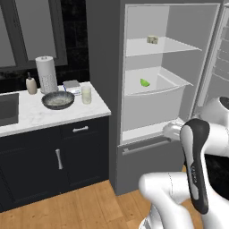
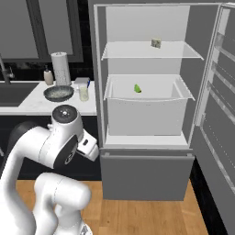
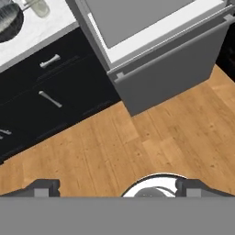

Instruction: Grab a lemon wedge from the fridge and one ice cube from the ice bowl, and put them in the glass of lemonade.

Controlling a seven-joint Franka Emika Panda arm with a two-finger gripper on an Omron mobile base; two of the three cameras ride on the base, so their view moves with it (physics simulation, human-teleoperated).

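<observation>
I log: glossy wedge-shaped lemon wedge [image 1: 144, 82] centre frame on fridge shelf above white drawer; my gripper [image 3: 116, 188] spread wide, empty, over wood-grain floor [image 3: 137, 147].

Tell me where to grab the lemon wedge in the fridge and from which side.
Pinch the lemon wedge across its narrow sides, coming in from the open front and slightly above. It lies small on the shelf above the white drawer, with no drawer wall in front of it.
</observation>
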